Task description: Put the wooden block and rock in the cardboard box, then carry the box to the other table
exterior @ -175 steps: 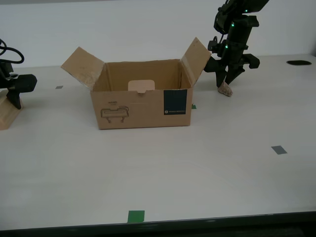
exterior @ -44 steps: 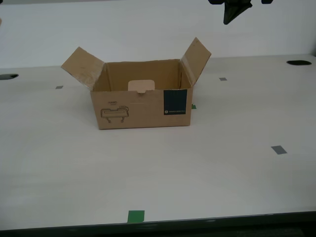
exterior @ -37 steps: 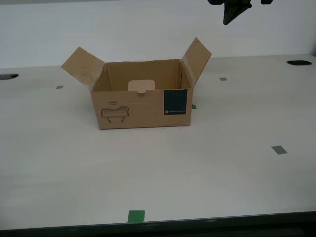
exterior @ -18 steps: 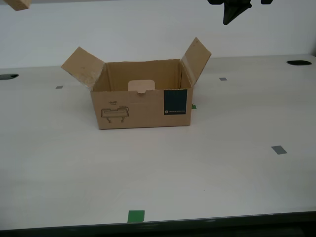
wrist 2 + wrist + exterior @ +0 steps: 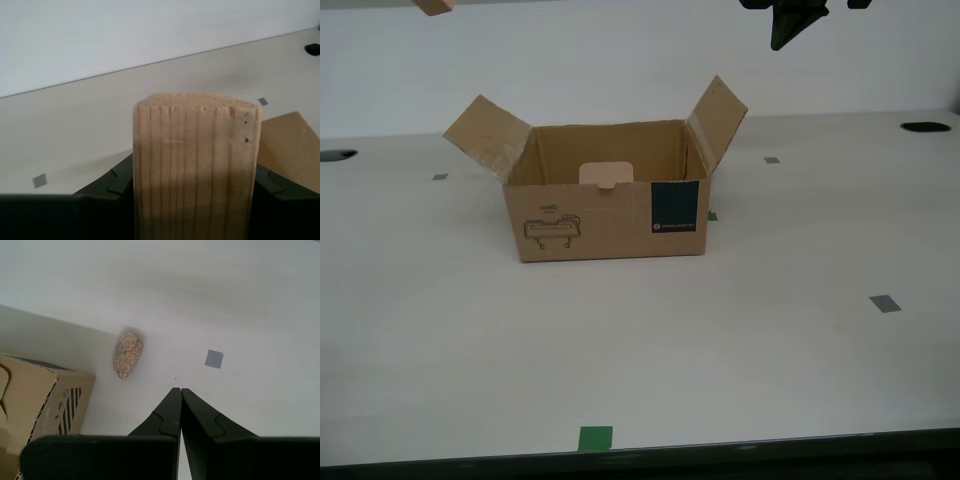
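Block clamped in my second pincer, raised high. Cardboard box sits below, flaps open. Lower it squarely between flaps. My first pincer pinched empty; rock lies beyond its tips on tabletop.

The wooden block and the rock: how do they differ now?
The wooden block is clamped in my second claw, in the air; the rock lies on the table, clear of my shut first claw. The block is pale and straight-edged; the rock is mottled and rounded. Neither is in the cardboard box.
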